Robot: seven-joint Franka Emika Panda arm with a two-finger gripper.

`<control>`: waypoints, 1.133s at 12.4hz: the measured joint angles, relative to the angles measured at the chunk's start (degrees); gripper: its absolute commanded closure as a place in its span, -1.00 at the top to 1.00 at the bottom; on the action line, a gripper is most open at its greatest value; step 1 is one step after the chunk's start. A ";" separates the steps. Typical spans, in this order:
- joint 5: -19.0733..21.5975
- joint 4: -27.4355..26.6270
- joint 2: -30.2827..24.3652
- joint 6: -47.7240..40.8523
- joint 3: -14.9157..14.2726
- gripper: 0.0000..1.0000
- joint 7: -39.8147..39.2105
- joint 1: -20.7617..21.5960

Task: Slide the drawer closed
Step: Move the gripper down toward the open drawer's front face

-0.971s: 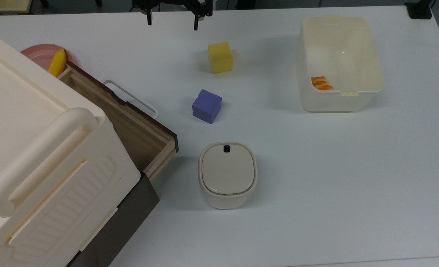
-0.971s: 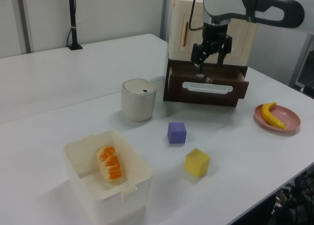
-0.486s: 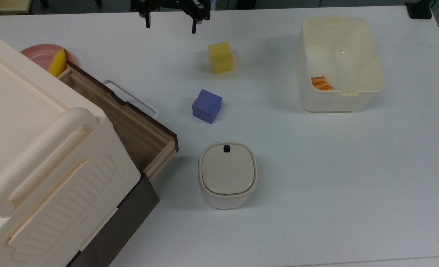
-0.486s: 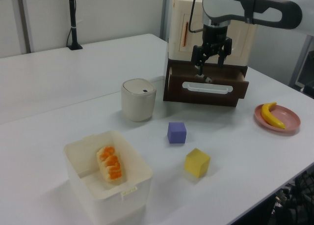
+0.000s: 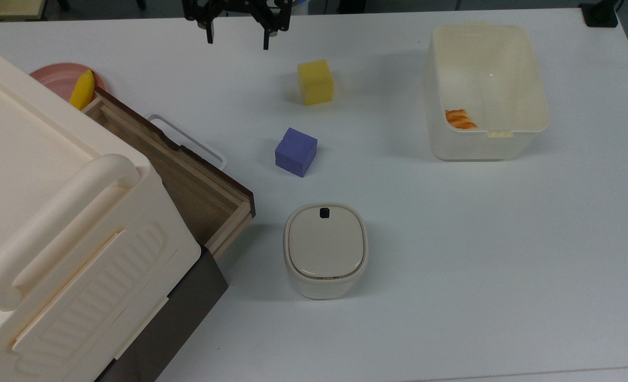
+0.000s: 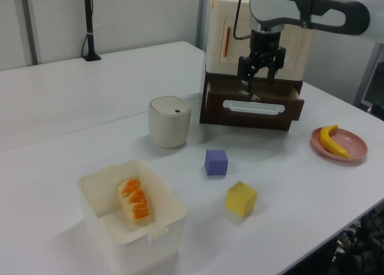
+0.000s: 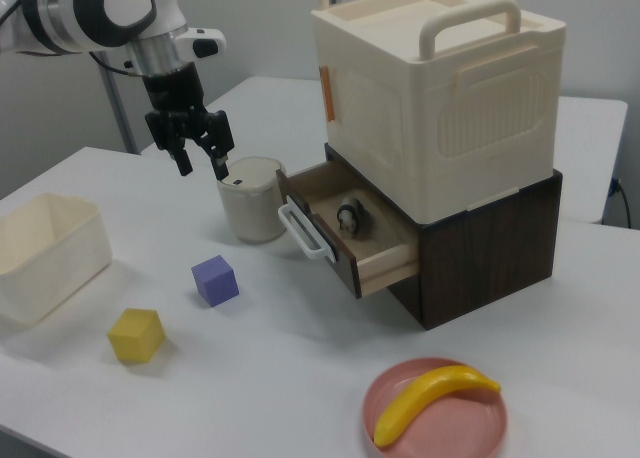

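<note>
Hanging above the table (image 5: pixel 452 254), the gripper (image 5: pixel 236 38) has its two fingers spread wide apart and holds nothing. In the right view it is in the air above and to the left of the lidded container (image 7: pixel 252 198), well apart from the drawer (image 7: pixel 350 230). In the left view the gripper (image 6: pixel 258 78) appears over the drawer (image 6: pixel 252 107).

The drawer stands pulled out of the dark cabinet (image 7: pixel 490 243), under the cream box (image 7: pixel 440 88) stacked on top. Its dark front panel carries a white loop handle (image 7: pixel 303 238). A small dark, round object (image 7: pixel 348 216) lies on the drawer floor.

In the top view, the drawer (image 5: pixel 186 175) projects toward the purple cube (image 5: pixel 295 152), with the container (image 5: pixel 325 249) near its corner. The yellow cube (image 5: pixel 315 81) sits beyond the purple one. A translucent bin (image 5: pixel 531 79) at the top view's right holds an orange food item (image 5: pixel 460 119). A banana (image 7: pixel 432 400) lies on a pink plate (image 7: pixel 395 396) at the front of the right view.
</note>
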 measured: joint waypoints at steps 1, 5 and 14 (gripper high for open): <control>0.38 0.00 0.00 0.00 -0.01 -1.00 -0.47 -0.13; 1.65 0.01 0.00 0.00 -0.61 -1.00 -4.37 -0.33; 4.07 -3.50 2.78 15.82 -1.00 -1.00 38.07 -4.97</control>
